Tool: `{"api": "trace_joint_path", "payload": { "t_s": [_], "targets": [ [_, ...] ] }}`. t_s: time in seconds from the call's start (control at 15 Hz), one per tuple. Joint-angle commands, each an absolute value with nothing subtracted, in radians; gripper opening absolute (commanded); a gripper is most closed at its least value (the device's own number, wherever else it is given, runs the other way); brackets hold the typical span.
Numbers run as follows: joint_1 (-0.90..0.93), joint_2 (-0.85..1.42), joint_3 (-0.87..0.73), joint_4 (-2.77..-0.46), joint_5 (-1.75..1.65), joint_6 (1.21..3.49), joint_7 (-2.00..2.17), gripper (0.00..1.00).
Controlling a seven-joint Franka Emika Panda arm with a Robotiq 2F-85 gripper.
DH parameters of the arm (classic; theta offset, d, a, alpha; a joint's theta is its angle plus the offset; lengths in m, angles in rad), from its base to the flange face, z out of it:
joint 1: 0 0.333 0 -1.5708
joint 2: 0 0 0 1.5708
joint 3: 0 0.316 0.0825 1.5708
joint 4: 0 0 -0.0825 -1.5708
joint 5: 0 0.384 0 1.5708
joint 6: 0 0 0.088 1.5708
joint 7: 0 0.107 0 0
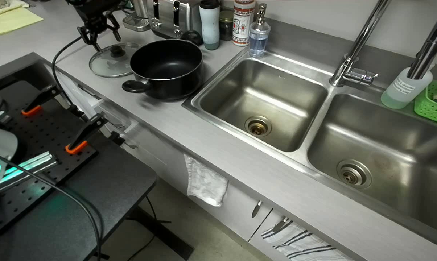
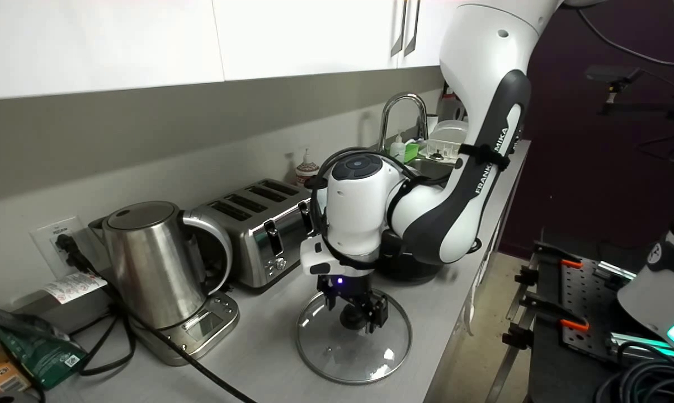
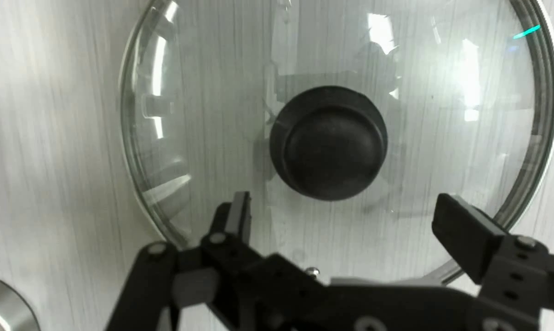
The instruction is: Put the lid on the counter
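Claw [image 3: 342, 202] spread wide over the lid [image 2: 348, 350], nothing gripped — 2 fingers [image 3: 467, 234] well apart, neither touching the knob [image 3: 332, 149] as far as the wrist view shows. Step in hand looks like the release; placement likely done. Next move: probably a straight lift and back-off, no clipping the knob on the way. Lid looks right side up — round see-through glass, thin metal rim, 1 black centre knob, bright reflections on the dome. Lies flat on the grey counter [image 1: 218, 152]. Beyond, in an exterior view: uncovered black pot [image 1: 169, 70] just beside it, contact unclear, then the steel sink [image 1: 315, 125].
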State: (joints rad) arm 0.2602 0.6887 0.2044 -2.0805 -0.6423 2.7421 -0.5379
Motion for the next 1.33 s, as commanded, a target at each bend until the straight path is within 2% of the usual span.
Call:
{"api": "trace_joint_path", "payload": {
  "t_s": [0.0, 0.4, 0.93, 1.27],
  "targets": [
    [0.254, 0.598, 0.224, -2.190, -0.673, 2.762, -0.568, 1.00],
    [0.237, 0.457, 0.262, -2.361, -0.673, 2.775, -0.582, 1.00],
    [0.194, 0.282, 0.323, -2.497, -0.449, 2.723, -0.570, 1.00],
    [0.179, 0.193, 0.370, -2.555, -0.318, 2.614, -0.660, 1.00]
  ]
}}
